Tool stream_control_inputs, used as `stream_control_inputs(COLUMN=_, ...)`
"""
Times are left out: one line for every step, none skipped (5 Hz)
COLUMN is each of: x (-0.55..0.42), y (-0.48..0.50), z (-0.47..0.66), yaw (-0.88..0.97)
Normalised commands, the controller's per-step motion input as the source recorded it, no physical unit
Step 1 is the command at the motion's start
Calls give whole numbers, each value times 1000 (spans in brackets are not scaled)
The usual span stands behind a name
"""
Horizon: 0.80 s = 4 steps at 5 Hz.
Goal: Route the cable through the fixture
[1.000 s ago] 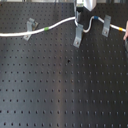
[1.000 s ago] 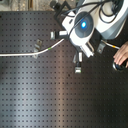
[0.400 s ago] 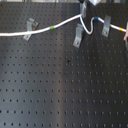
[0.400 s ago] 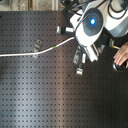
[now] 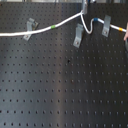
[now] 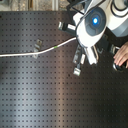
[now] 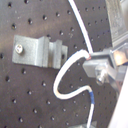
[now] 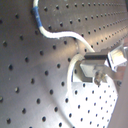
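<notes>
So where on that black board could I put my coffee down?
The perforated board is bare in the first exterior view's lower half, below the cable. The top strip is crowded: three grey clips, with the fixture in the middle.

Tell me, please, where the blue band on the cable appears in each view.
First exterior view: blue band near the top, just left of the first exterior view's rightmost grey clip.
Second exterior view: not visible; the arm covers that area.
First wrist view: on the cable, past its loop.
Second wrist view: where the cable leaves the picture.
Shared landmark: the cable, in all four.
</notes>
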Motion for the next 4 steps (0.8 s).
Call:
stream_control_inputs(x=135, y=-334, z=-45, yaw=123)
stream_control_inputs(x=178, y=-295, z=64, yaw=128)
stream_control_inputs(x=220, y=-312, z=110, yaw=69)
stream_control_inputs(x=212, y=-59, z=171, yaw=-160)
